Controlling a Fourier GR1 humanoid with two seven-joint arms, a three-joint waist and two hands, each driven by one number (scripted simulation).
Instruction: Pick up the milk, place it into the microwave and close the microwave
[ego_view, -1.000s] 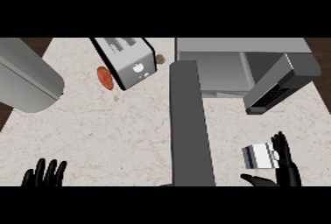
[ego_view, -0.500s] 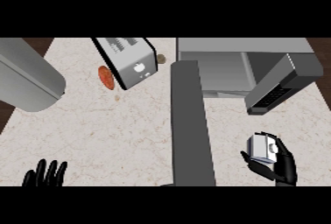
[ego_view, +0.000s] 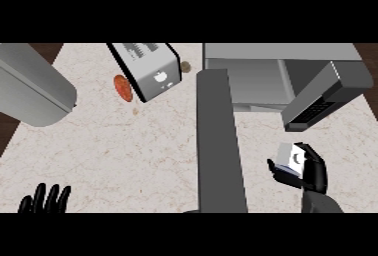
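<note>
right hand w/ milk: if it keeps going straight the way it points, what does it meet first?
Probably the open microwave door, the dark panel straight ahead of the right hand holding the milk. Depth is unclear from above, so it may pass beneath.

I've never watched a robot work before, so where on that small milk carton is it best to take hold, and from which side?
Around its flat side walls, coming from the right and below, as the right robot hand does now: the thumb on one side and the fingers on the other curl round the milk carton. Its narrow boxy shape suits that.
</note>
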